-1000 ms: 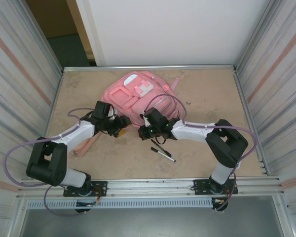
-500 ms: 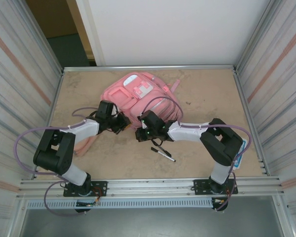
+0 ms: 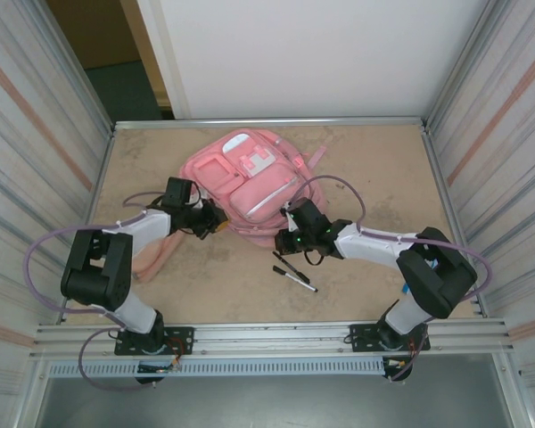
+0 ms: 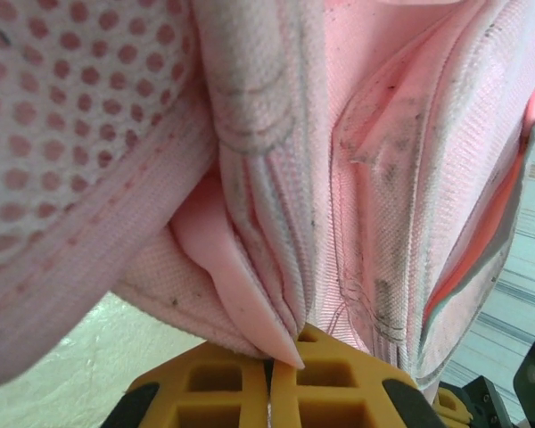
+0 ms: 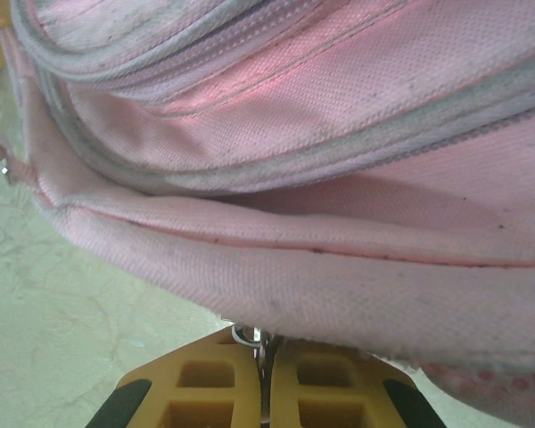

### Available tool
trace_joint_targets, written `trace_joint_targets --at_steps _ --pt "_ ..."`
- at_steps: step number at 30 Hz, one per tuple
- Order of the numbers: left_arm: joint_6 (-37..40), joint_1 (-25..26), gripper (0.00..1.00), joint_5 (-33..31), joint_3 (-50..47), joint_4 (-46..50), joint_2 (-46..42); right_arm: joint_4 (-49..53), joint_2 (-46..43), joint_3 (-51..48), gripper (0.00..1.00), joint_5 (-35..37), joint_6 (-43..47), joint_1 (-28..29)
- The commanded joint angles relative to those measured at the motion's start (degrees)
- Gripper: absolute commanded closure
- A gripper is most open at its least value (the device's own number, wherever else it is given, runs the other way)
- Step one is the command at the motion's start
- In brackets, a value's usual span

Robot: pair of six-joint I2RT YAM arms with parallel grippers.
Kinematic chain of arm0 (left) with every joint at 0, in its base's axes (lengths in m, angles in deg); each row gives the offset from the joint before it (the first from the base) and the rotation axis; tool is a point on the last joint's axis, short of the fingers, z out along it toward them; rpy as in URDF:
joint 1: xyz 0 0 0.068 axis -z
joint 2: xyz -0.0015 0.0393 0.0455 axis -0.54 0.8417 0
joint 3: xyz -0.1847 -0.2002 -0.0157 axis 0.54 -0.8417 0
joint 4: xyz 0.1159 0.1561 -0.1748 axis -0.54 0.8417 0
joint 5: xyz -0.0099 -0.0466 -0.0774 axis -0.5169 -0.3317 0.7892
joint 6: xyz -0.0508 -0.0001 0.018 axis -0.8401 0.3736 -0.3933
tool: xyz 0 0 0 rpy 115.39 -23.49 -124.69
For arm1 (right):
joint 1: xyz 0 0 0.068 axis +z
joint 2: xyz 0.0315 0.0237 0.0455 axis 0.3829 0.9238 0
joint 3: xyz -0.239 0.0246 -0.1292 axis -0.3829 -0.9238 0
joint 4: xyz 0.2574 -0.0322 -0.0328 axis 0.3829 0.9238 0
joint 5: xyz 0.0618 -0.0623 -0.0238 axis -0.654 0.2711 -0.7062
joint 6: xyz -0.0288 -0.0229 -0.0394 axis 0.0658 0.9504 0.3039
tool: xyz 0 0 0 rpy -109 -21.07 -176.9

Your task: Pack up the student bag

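Across a tan, mottled tabletop (image 3: pixel 374 187): an aluminium rail (image 3: pixel 276 332) along the near edge, ribbed metal walls (image 3: pixel 36 134) left and right, a white panel (image 3: pixel 312 53) at the back, a dark gap past the far left corner. Toward the far middle of that surface, lying flat with zipped front pockets and white patch facing up: the pink student bag (image 3: pixel 250 178).

Left arm folded sharply, elbow out by the left wall, forearm angled inward to the bag's near-left corner. Left hand (image 3: pixel 211 219) right against that corner. From the left wrist, left hand (image 4: pixel 269 383) closed tight, yellow fingers (image 4: pixel 214 383) pinching a fold of pink fabric and pale foam lining of the student bag (image 4: pixel 276 134).

Right arm bent at the right side, forearm stretched low over the tabletop toward the bag's near-right edge. Right hand (image 3: pixel 283 239) touching that edge. From the right wrist, right hand (image 5: pixel 260 379) likewise closed, gripping the lower seam of the student bag (image 5: pixel 339 107) with a small metal ring (image 5: pixel 243 336) caught at the tips. Grey zip lines across the fabric above.

By count: one bag. Two arms, two hands, both clamped on it. Two pens, one dark pen (image 3: pixel 290 265) and a second, white pen (image 3: pixel 297 279) with a black cap, lying close together on bare tabletop just on the near side of the right hand. One pink strap (image 3: pixel 152 257) trailing under the left forearm. Two purple cables, a left cable (image 3: pixel 40 259) and a right cable (image 3: pixel 339 183), looped along the arms.
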Motion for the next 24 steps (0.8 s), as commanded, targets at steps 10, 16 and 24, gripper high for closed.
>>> trace_joint_targets --at_steps 10,16,24 --pt "0.5 -0.8 0.83 -0.6 11.4 0.0 9.9 -1.7 4.1 6.5 1.0 -1.6 -2.3 5.3" --pt "0.2 -3.0 0.56 -3.4 13.7 3.2 9.3 -6.4 7.8 9.2 1.0 2.0 -5.8 9.0" --pt "1.0 -1.5 0.51 -6.7 1.7 9.6 -4.2 -7.5 11.9 12.4 1.0 -0.9 -5.0 9.2"
